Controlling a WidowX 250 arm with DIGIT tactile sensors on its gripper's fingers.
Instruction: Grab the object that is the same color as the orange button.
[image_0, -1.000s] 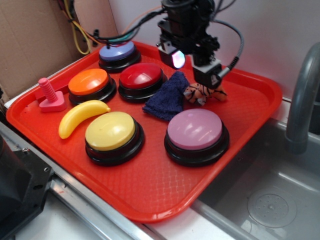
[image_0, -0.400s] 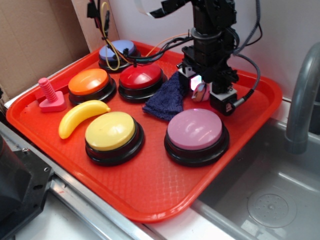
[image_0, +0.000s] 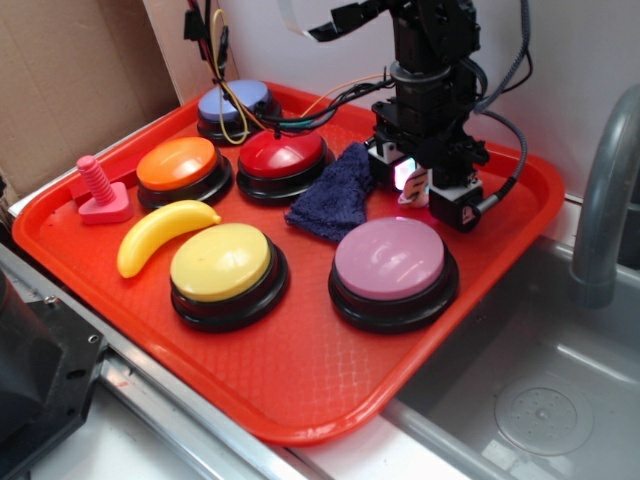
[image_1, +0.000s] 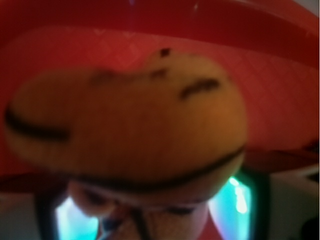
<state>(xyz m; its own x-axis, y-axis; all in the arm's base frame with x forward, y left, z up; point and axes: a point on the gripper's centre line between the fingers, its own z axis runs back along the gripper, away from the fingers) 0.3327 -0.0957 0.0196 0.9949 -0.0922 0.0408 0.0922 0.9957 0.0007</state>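
The orange button (image_0: 178, 163) sits at the left back of the red tray (image_0: 300, 390). The small orange, black-striped plush tiger lies behind the pink button. In the exterior view only a pale bit of the tiger (image_0: 419, 190) shows under the arm. My gripper (image_0: 425, 195) is lowered over it, one finger on each side, jaws wide apart. In the wrist view the tiger (image_1: 130, 125) fills the frame, blurred, between the two glowing cyan pads (image_1: 235, 205) of my gripper (image_1: 155, 215). I see no squeeze on the toy.
On the tray stand a red button (image_0: 282, 152), yellow button (image_0: 220, 262), pink button (image_0: 390, 258) and bluish button (image_0: 235, 102). A dark blue cloth (image_0: 335, 192) lies left of my gripper. A banana (image_0: 160, 235) and pink screw toy (image_0: 100, 192) lie at the left. A sink (image_0: 540, 390) and faucet (image_0: 600, 200) are at the right.
My gripper came down from above the tiger and now straddles it, covering it in the exterior view. In the last half second it dropped a little lower. The finger gap has narrowed a little.
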